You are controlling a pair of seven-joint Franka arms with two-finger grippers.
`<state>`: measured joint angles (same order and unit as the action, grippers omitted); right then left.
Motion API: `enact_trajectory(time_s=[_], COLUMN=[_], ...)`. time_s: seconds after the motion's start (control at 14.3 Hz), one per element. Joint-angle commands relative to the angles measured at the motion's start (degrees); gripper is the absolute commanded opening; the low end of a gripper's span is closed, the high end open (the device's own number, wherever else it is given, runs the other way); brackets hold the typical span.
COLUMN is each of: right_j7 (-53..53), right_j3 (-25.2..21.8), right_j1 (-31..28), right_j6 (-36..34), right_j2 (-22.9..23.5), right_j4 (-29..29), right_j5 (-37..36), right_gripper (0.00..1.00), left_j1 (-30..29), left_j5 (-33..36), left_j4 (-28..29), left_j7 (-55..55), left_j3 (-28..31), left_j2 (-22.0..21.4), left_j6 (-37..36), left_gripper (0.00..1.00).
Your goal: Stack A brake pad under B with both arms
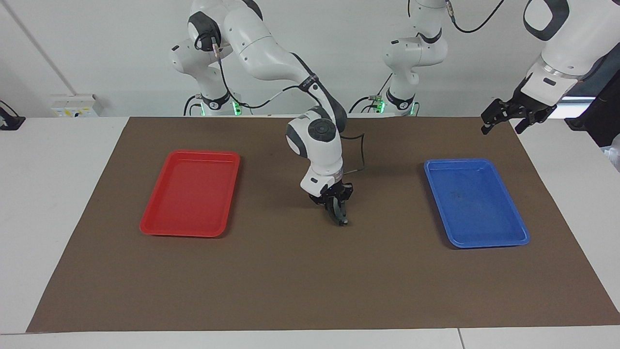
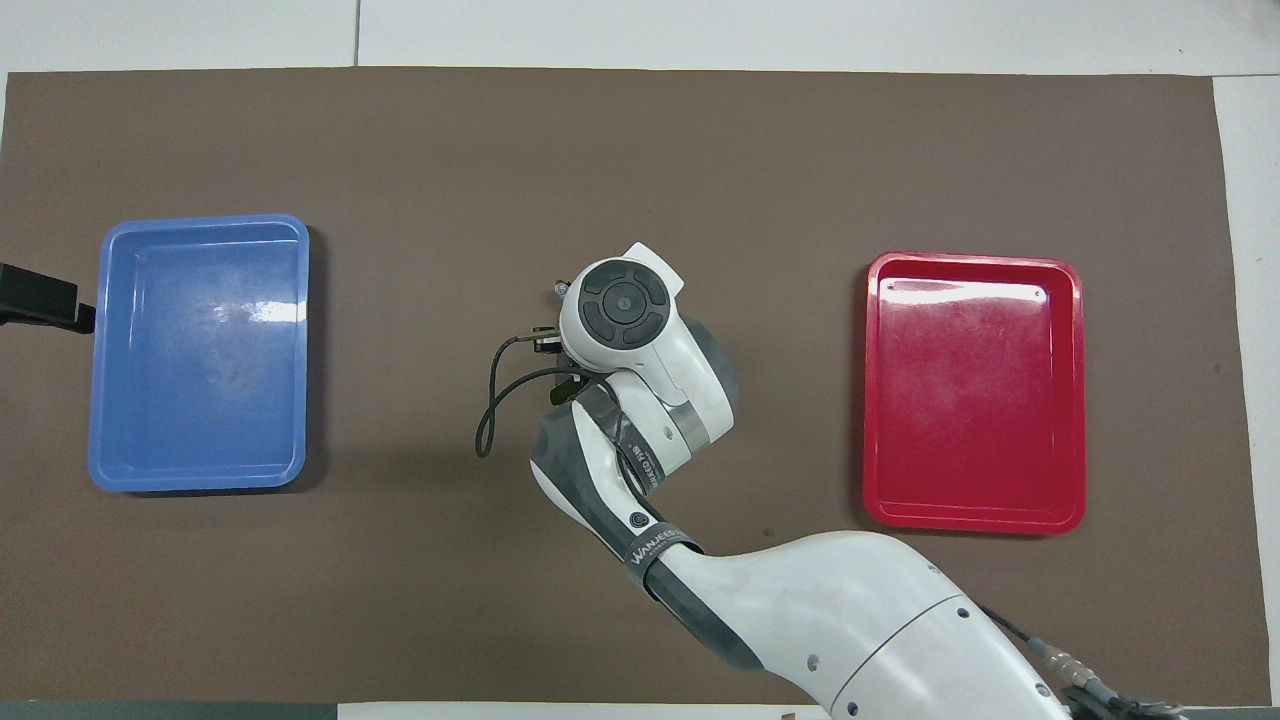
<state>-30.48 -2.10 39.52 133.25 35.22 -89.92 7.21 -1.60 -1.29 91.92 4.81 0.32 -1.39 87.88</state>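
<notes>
So the right gripper (image 1: 340, 216) is hanging low over the middle of the mat (image 1: 290, 281), pointing down, between the red tray (image 1: 154, 234) and the blue tray (image 1: 484, 244). Its fingertips are partway apart. There's something thin and dark right at the tips, but honestly I can't tell if that's the A pad or just the fingers. I'm getting this only from the facing view, since from overhead the arm's own wrist (image 2: 620, 305) is covering the gripper completely.

The left gripper (image 1: 513, 118) is waiting up in the air over the mat's corner at the left arm's end, fingers spread apart. Overhead it's only showing as a black stub beside the blue tray.
</notes>
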Motion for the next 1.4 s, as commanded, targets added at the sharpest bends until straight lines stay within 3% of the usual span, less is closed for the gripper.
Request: enact_trajectory(time_s=[0.0, 0.7, 0.77, 0.84, 0.91, 0.98, 1.19, 1.33], right_j7=[-1.0, -3.6, -5.4, -6.7, -6.9, -6.9, -6.8, -6.9], right_j3=[0.2, 0.9, 1.0, 1.0, 0.9, 0.9, 0.9, 0.5], right_j1=[0.6, 1.4, 1.5, 1.7, 1.9, 1.9, 1.4, 0.7], right_j6=[1.1, -1.4, -1.4, -1.6, -1.4, -1.4, -1.6, -2.7], right_j2=[-0.3, -0.6, -0.6, -0.6, -0.6, -0.7, -0.9, -3.6], right_j4=[-1.0, -1.0, -1.0, -1.0, -1.0, -1.0, 0.0, 0.1], right_j5=[1.1, 1.1, 1.1, 1.1, 1.0, 0.7, 0.2, 0.2], right_gripper=[0.14, 0.21, 0.28, 0.45, 0.86, 1.0, 1.0, 1.0], left_j1=[-0.6, -0.6, -0.6, -0.6, -0.6, -0.6, -0.6, -0.6], left_j5=[-0.5, -0.5, -0.5, -0.5, -0.5, -0.5, -0.5, -0.5], left_j4=[0.4, 0.4, 0.4, 0.4, 0.4, 0.4, 0.4, 0.4], left_j7=[0.6, 0.6, 0.6, 0.6, 0.6, 0.6, 0.6, 0.6], left_j3=[-0.2, -0.2, -0.2, -0.2, -0.2, -0.2, -0.2, -0.2], left_j2=[-0.5, -0.5, -0.5, -0.5, -0.5, -0.5, -0.5, -0.5], left_j6=[-0.7, -0.7, -0.7, -0.7, -0.7, -0.7, -0.7, -0.7], left_gripper=[1.0, 1.0, 1.0, 1.0, 1.0, 1.0, 1.0, 1.0])
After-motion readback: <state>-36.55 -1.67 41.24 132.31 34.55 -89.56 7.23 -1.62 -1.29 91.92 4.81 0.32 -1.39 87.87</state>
